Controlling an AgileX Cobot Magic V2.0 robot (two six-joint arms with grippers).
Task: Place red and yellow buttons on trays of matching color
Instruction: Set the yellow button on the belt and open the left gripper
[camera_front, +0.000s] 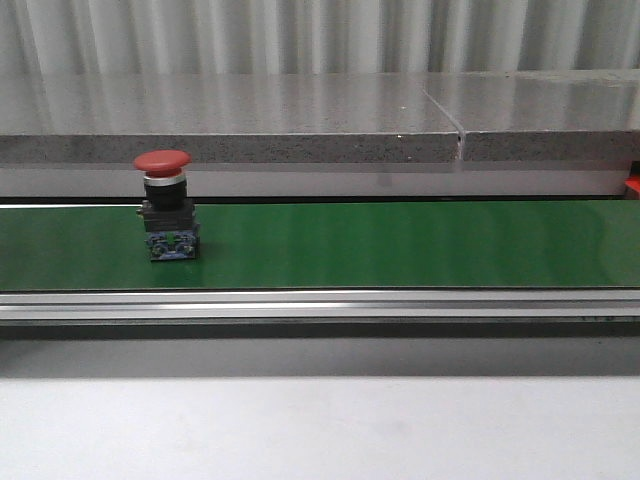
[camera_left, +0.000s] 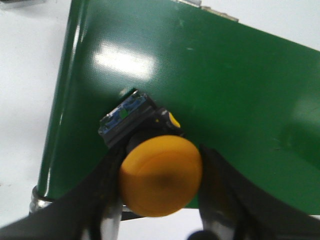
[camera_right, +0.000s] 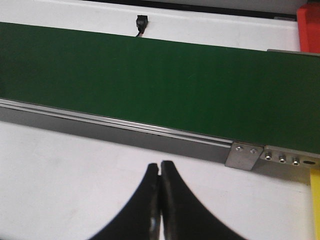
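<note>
No readable writing or brand marks showed anywhere; the small markings on the button bases were too blurred to read.

The green smooth conveyor belt (camera_front: 400, 245) ran across the front view, slightly glossy, with a silver aluminium side rail (camera_front: 320, 303) along its near edge and a pale matte tabletop (camera_front: 320, 430) in front. Behind the belt sat a grey speckled stone-like slab (camera_front: 230, 125) with a seam, and corrugated pale sheeting (camera_front: 300, 35) behind that.

A red mushroom-head push button on a black and blue terminal base (camera_front: 165, 205) stood upright on the belt, toward its left part.

In the left wrist view, the left gripper (camera_left: 161, 186) had its two black fingers (camera_left: 102, 187) closed against the sides of a yellow mushroom-head push button with a black and blue base (camera_left: 160, 175), which lay tilted over the belt's end edge.

In the right wrist view, the right gripper (camera_right: 160, 172) was fully closed, black curved tips touching, holding nothing, above the tabletop just beside the rail. A red plastic corner (camera_right: 309, 27) showed beyond the belt's far side; a yellow strip (camera_right: 315, 200) showed by the rail's bracket.
</note>
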